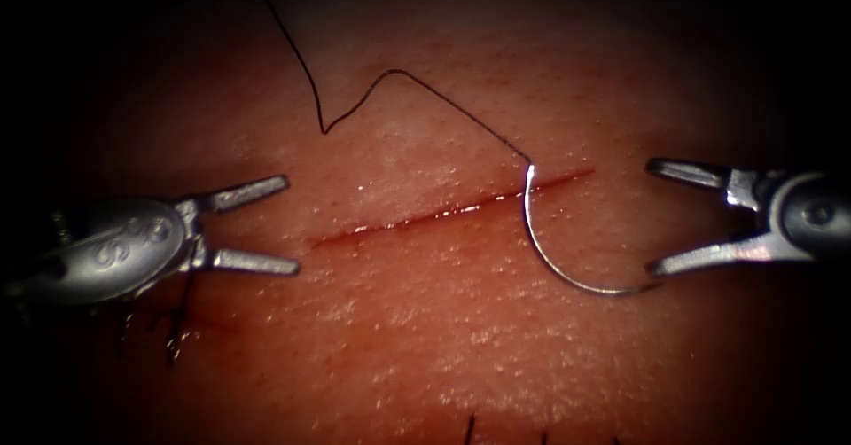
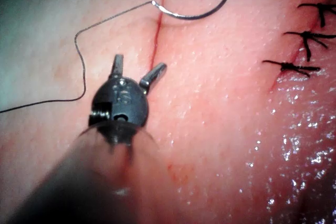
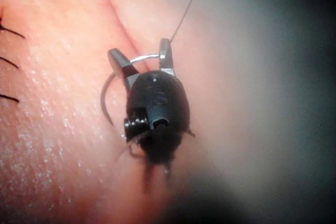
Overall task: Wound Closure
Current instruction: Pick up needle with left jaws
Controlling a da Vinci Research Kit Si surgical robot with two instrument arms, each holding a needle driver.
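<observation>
Both tools empty over the cut, needle lying free on the tissue.

The left tool (image 1: 248,225) is nearest, jaws apart and holding nothing, at the left end of the cut (image 1: 443,210); the right tool (image 1: 687,219) also stands with jaws spread and empty, just right of the needle (image 1: 554,263). The needle lies loose across the cut's right end, seemingly not in the tissue (image 1: 425,339), its thread (image 1: 390,77) trailing up and left. A sound pick-up would likely grip the curve back from the tip, needle square to the jaws. Faint embossed marks on the left tool are unreadable.
</observation>
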